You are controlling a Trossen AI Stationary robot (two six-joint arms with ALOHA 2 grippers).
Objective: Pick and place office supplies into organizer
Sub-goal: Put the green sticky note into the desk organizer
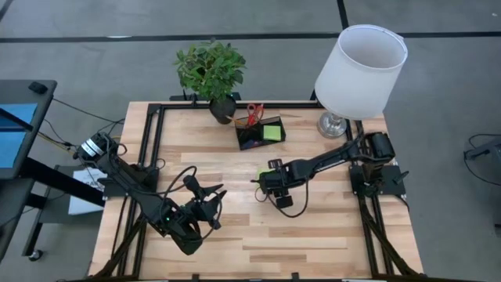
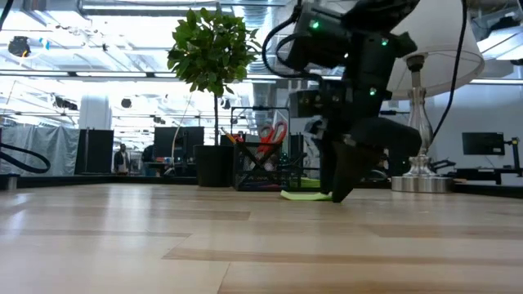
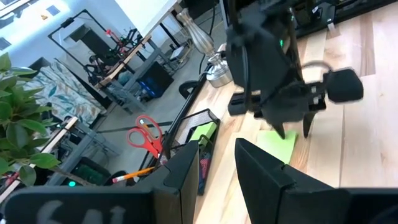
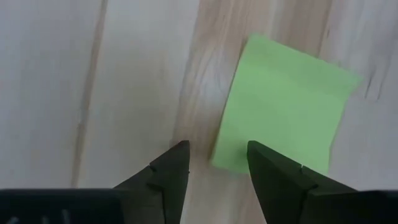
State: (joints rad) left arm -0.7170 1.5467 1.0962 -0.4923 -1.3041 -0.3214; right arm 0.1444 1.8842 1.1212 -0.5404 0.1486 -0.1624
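Lime-green sticky pad [image 4: 283,106] on pale wood-grain table [image 4: 93,81]; red-handled scissors [image 3: 147,134] in black organizer [image 1: 249,139].

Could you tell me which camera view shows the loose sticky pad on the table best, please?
The right wrist view: the pad shows clearly in it, flat on the wood beyond the open right gripper. The low and left wrist views show part of it; the high view hides it under the arm.

From above, the right pincer [image 1: 264,186] is covering the loose sticky-note pad [image 4: 283,102] on the bench; only the wrist views and the low view are showing it. Organizer [image 1: 261,133] contents beyond the scissors [image 1: 253,114] and a green pad [image 1: 272,132] are reading too small to identify. The lamp shade [image 1: 362,70] is leaving most of its base visible.
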